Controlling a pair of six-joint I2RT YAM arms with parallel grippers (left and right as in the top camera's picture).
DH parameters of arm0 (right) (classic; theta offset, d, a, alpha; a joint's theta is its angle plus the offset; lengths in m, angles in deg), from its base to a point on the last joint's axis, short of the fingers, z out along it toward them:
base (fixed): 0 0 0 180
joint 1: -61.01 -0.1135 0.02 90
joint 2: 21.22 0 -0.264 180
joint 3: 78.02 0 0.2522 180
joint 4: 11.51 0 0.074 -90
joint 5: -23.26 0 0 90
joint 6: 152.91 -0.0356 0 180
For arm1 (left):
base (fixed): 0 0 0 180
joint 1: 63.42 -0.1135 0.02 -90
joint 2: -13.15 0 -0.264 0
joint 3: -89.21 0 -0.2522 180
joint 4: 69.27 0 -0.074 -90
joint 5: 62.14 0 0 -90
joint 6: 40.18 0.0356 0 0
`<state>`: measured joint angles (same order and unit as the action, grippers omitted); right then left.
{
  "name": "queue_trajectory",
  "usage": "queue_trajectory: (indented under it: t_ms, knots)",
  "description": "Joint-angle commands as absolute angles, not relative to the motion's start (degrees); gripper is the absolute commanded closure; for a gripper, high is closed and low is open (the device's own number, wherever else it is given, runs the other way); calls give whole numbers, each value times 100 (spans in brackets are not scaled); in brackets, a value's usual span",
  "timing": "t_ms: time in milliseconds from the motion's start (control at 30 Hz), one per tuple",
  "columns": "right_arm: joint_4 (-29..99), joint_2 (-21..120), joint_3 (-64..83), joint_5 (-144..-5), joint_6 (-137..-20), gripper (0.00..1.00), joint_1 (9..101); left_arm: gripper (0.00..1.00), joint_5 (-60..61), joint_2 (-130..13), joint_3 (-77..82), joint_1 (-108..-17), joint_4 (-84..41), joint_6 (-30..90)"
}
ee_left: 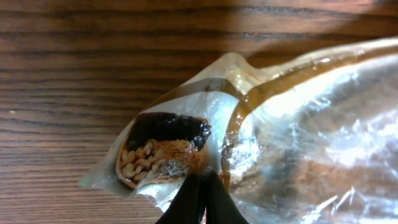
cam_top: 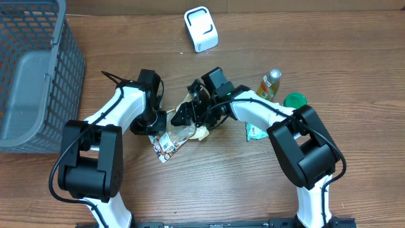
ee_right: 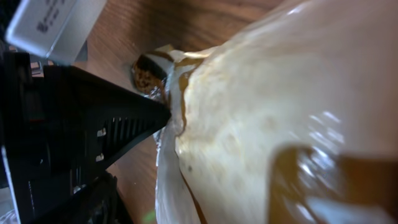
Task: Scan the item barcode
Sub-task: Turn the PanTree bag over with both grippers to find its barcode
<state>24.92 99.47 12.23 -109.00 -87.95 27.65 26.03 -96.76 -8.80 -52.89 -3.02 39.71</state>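
The pouch (cam_top: 185, 131) lies mid-table (cam_top: 253, 190) between the two grippers, a clear and silvery crinkled bag with a tan seam. The left gripper (cam_top: 158, 121) is pinched tight on the pouch's edge. In the left wrist view its black fingertips (ee_left: 198, 198) meet on the plastic just under a printed picture of a bowl of pale nuts and brown strands with a dark patch above. No brand name can be read on the pouch (ee_left: 298, 124) there.

The right gripper (cam_top: 190, 113) is at the pouch's far end. In the right wrist view one black finger (ee_right: 93, 124) tapers to a tip that touches the seam, and the pouch (ee_right: 280, 112) fills most of the right side of the frame. The other finger is hidden, so I cannot tell whether this gripper has a hold or merely stands around the bag.

At the pouch's near corner is a white label (cam_top: 166, 145) with small dark and red marks, perhaps the barcode, but it is too small to read.

The white scanner (cam_top: 201, 28) stands well apart at the far edge of the table. Its side (ee_right: 53, 25) carries a line of grey print, which is blurred.

A grey mesh basket (cam_top: 63, 57) stands at the left. To the right are a yellow-green bottle (cam_top: 270, 84), a green lid (cam_top: 294, 99) and a green packet (cam_top: 254, 132).
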Motion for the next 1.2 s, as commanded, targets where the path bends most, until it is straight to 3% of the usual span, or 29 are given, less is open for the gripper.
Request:
queue_trajectory:
  t_ms: [0,467,867,1033,1167]
  knots:
    - [2438,9980,1293,-10797,-9022,29,2594,96,2697,-9592,-917,-5248,-374,4083]
    - [2394,9980,1295,-10714,-8968,71,2533,96,2695,-9592,-917,-5248,-418,4083]
    - [2503,9980,1295,-10754,-8797,73,2533,95,2680,-9592,-917,-5248,-462,4083]
    - [2503,9980,1295,-10749,-8799,53,2533,96,2677,-9592,-917,-5248,-468,4080]
    - [2512,9980,1295,-10727,-8804,53,2524,96,2677,-9592,-917,-5248,-466,4080]
